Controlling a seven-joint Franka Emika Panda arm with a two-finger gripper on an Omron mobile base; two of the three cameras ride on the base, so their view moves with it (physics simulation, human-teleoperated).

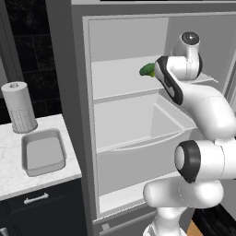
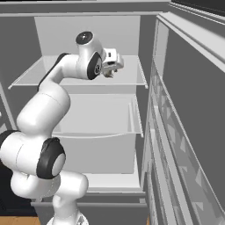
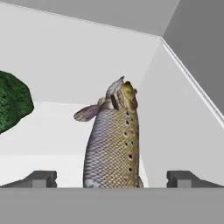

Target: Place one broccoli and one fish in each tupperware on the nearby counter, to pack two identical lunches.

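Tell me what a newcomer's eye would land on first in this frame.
Most striking is the scaly brown fish in the hand view, lying on the white fridge shelf between the open fingers, with dark green broccoli to its left. From the base views, the white arm reaches into the open fridge at the upper shelf, the gripper close above it. On the marble counter left of the fridge sits an empty grey tupperware.

A scaly brown-gold fish (image 3: pixel 114 140) lies lengthwise on the upper fridge shelf, toward its right wall, dark green broccoli (image 3: pixel 12 103) just to its left. One shallow grey tupperware (image 1: pixel 43 152) sits empty near the counter's (image 1: pixel 14 177) right edge
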